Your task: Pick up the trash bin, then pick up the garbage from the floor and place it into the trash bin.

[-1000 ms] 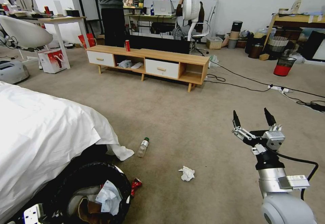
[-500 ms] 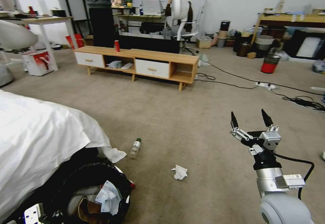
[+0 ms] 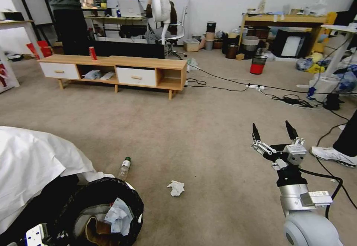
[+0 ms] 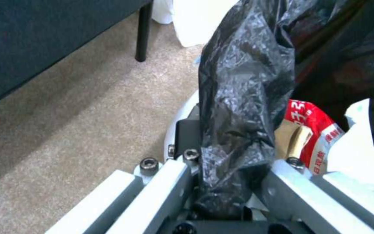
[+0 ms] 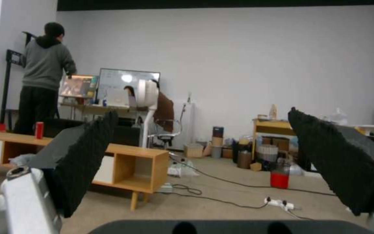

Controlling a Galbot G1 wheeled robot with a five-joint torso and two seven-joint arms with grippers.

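Trash bin [image 3: 97,216]: low at the robot's left beside a white-sheeted bed [image 3: 33,160], black liner clamped in the left end effector [image 4: 228,182], tissues and red packet inside. Carpet floor [image 3: 193,127]: clear bottle [image 3: 124,168], crumpled tissue [image 3: 176,188] lying apart. Right end effector [image 3: 274,134]: raised, fingers spread, empty. Beyond: low wooden cabinet [image 3: 115,71], cables.

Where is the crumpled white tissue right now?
In the head view, the tissue lies on the carpet, right of the trash bin and near the bottle.
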